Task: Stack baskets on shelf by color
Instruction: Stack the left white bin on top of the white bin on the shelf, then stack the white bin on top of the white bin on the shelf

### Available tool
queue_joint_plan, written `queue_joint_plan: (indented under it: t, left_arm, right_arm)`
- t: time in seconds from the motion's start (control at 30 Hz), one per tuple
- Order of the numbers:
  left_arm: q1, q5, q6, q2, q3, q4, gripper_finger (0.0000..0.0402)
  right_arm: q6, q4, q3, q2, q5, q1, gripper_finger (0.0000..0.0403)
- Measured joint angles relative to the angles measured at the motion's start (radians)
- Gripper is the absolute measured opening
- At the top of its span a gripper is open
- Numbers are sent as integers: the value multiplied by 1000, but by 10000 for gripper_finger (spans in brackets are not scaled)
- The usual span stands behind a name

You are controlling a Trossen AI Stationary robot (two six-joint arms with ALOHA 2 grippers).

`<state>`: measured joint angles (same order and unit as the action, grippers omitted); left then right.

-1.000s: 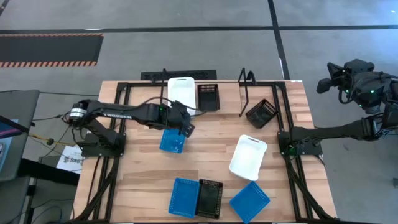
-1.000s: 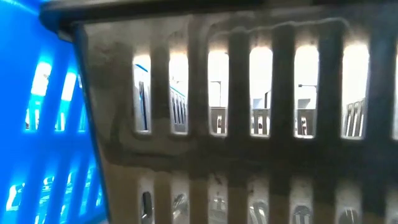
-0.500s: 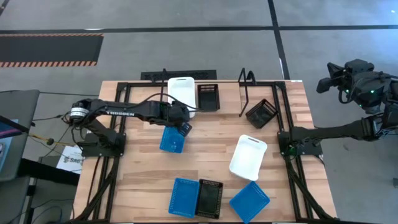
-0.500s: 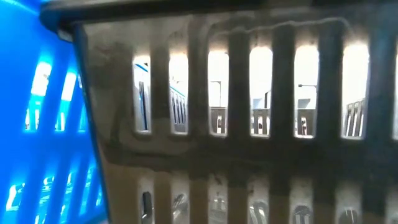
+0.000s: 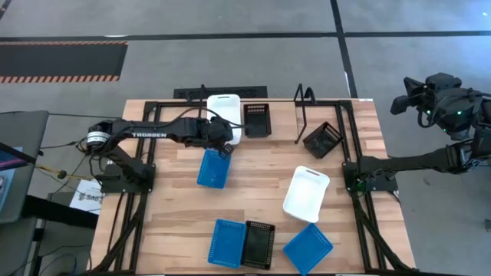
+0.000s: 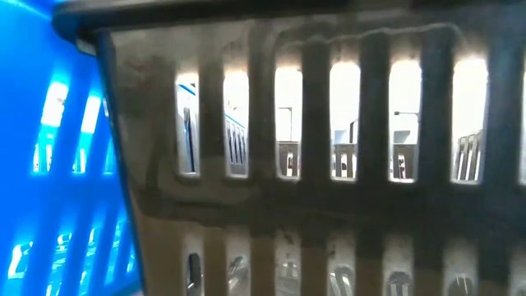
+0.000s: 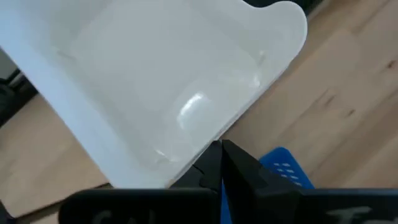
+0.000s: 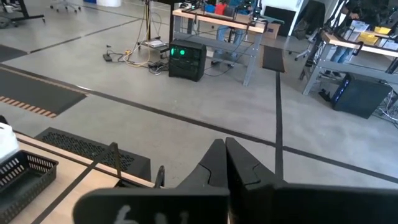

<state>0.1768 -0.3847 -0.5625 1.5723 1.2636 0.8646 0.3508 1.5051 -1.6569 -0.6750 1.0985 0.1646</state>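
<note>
A white basket and a black basket sit at the table's far edge, by the thin black shelf. A blue basket lies flat just nearer. My left gripper is shut and slants down between the two, its fingertips at the white basket's near rim. Other baskets lie about: tilted black, white, and blue, black and blue at the near edge. My right gripper is shut and held high, off the table's right side. My left gripper's shut fingertips stand at the near rim of the white basket, slanting down from the table's near left. I cannot tell whether they touch the rim. The basket lies flat, open side up.
The low view is filled by the slotted wall of a black basket and a blue one right at the camera. Bare wood lies in the table's middle. The arm bases stand at the left and right edges.
My left gripper has swung from over the blue basket's far end toward the table's far edge, up to the white basket's near rim, rolling a little and staying shut. The blue basket stays where it lay, now uncovered.
</note>
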Motion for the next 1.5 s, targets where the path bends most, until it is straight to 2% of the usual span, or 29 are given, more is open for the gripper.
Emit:
queue_joint_plan:
  t: [0.3,0.5,0.63,0.87,1.0,1.13,1.27,1.5]
  left_arm:
    - [39,-5,29,0,0,-37,0]
    - [-21,10,5,0,25,-117,0]
    - [-75,-23,-109,0,60,-86,0]
    - [-164,-43,-487,0,87,160,0]
    - [-219,-5,-767,0,88,317,0]
    - [-258,38,-963,0,88,419,0]
    - [-270,49,-1021,0,88,446,0]
    - [-266,75,-957,0,88,414,30]
  right_arm:
    - [0,0,0,0,0,0,1]
    - [0,0,0,0,0,0,1]
    - [16,0,0,0,0,0,1]
    - [19,-1,0,0,-2,0,1]
    - [41,-1,0,0,-10,0,1]
    - [41,-1,0,0,-40,0,1]
    - [36,0,0,0,-58,0,4]
    - [33,2,0,0,-79,0,47]
